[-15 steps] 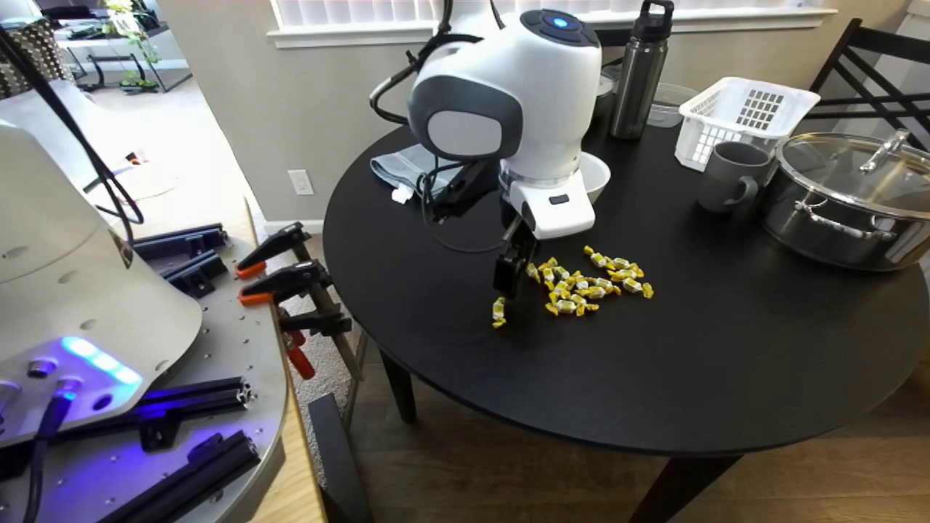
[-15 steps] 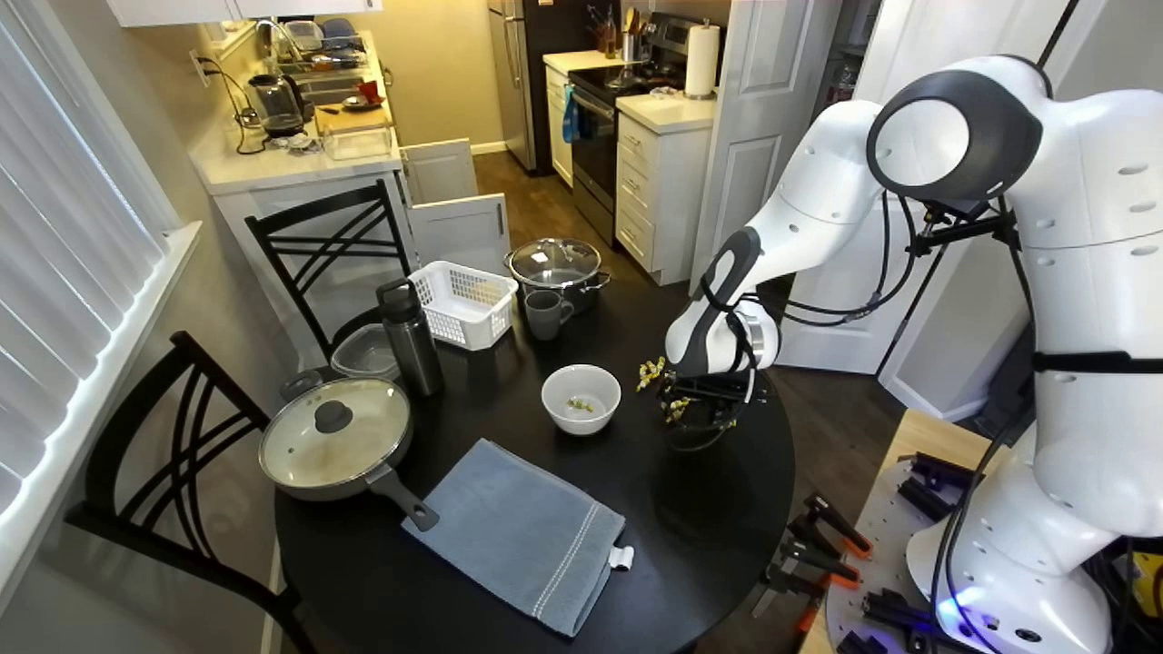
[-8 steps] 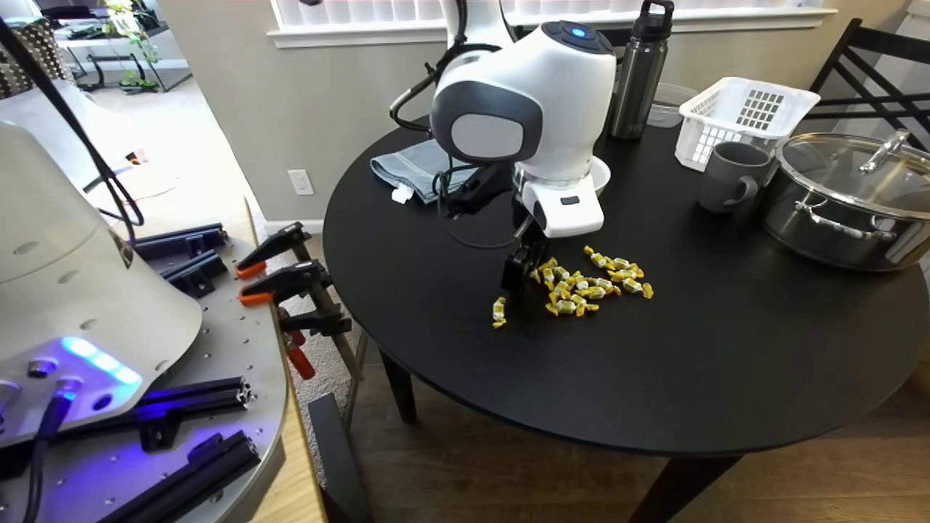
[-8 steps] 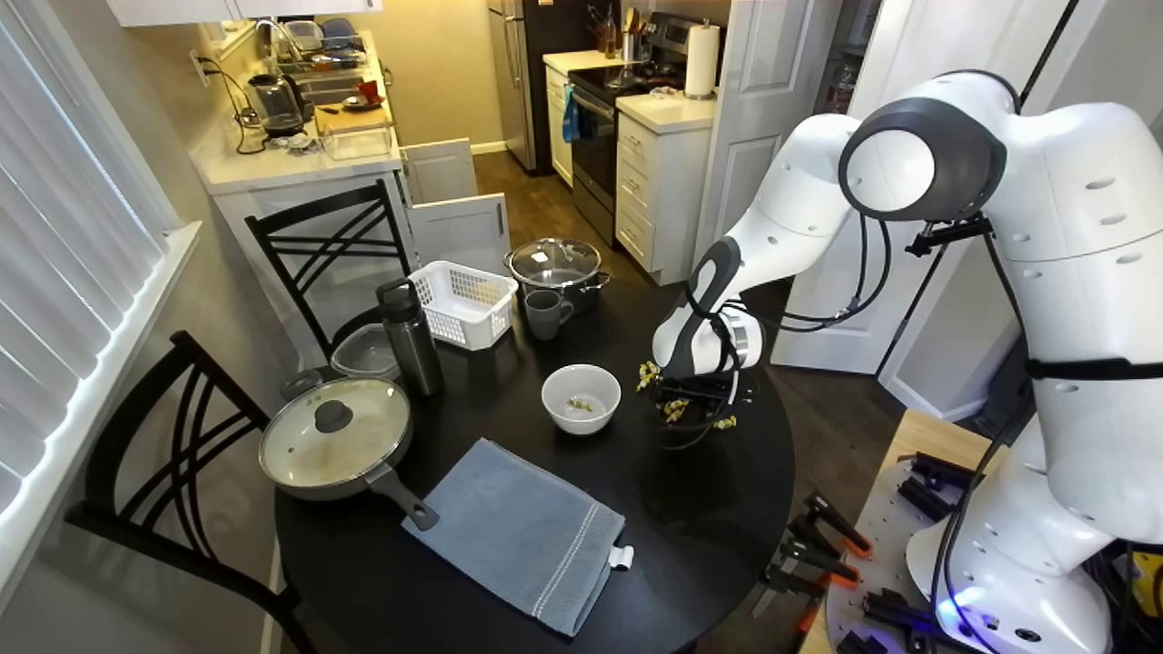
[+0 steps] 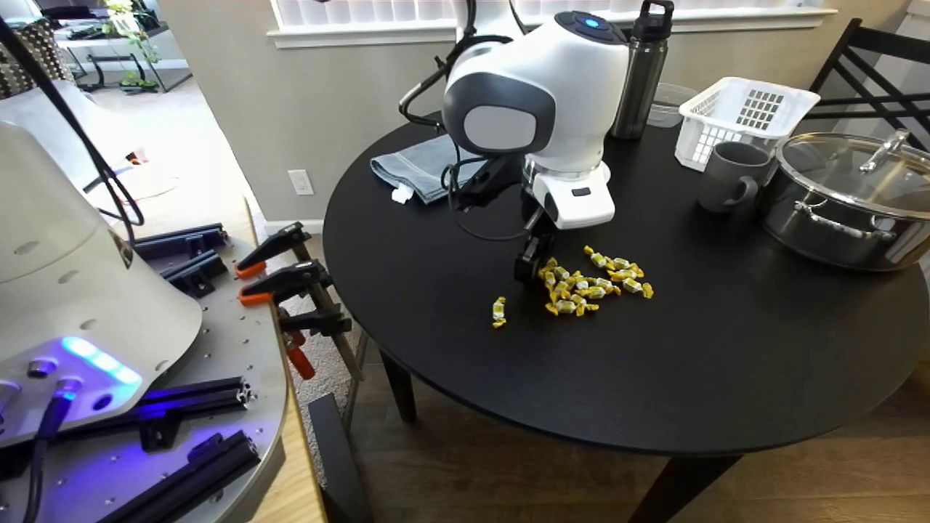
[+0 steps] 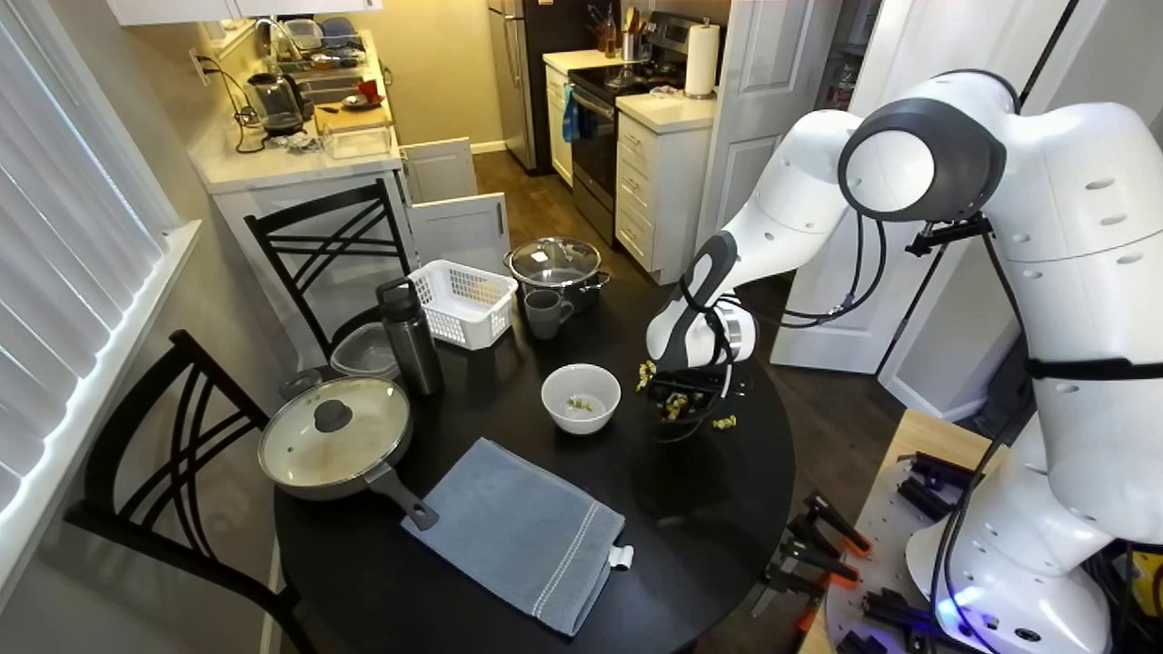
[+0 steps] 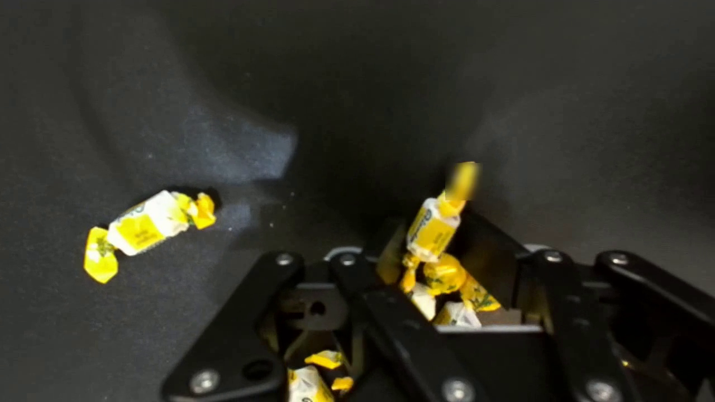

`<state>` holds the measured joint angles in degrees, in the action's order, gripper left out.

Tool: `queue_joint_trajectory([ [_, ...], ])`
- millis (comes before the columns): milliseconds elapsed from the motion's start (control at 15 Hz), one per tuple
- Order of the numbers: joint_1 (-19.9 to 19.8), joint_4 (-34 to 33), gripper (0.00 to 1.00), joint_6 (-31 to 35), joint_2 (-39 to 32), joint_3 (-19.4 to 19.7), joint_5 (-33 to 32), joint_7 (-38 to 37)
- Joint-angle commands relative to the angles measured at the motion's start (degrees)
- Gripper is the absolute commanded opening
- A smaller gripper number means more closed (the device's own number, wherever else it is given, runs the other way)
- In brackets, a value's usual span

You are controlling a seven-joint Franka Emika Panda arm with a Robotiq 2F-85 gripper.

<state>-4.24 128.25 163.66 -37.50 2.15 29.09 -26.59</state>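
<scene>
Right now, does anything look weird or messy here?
A little: one yellow candy lies alone, apart from the candy pile on the table. Past the table, two cabinet doors seem to hang open, with nobody in view.

Home eat-in kitchen, stove (image 6: 597, 145), refrigerator (image 6: 534, 82), kettle (image 6: 275, 103)

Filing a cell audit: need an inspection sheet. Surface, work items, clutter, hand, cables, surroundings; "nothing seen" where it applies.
Surface: round black table.
Work items: yellow-wrapped candy pile; lone candy apart from it.
Clutter: white bowl with wrapped candy inside, towel, lidded pan, bottle, clear container, white basket, mug, lidded pot.
Hand: jaws apart at the pile's edge; candies show in the gap, contact unclear.
Cables: black cables along the arm, one looped beside the hand; table contact can't be told.
Surroundings: two black chairs, clamps, window, kitchen counter; people, nothing seen.
</scene>
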Motion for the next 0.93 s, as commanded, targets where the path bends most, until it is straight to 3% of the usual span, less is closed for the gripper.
queue_joint_trajectory([
  [0,0.5,-0.2,0.03,-1.4,-0.3,0.5,-0.3,-1.4],
  [667,1.7,8.4,0.06,-2.3,13.7,3.3,-6.2,1.6],
  [867,-0.2,8.3,0.06,-1.8,17.5,0.2,-5.0,3.8],
])
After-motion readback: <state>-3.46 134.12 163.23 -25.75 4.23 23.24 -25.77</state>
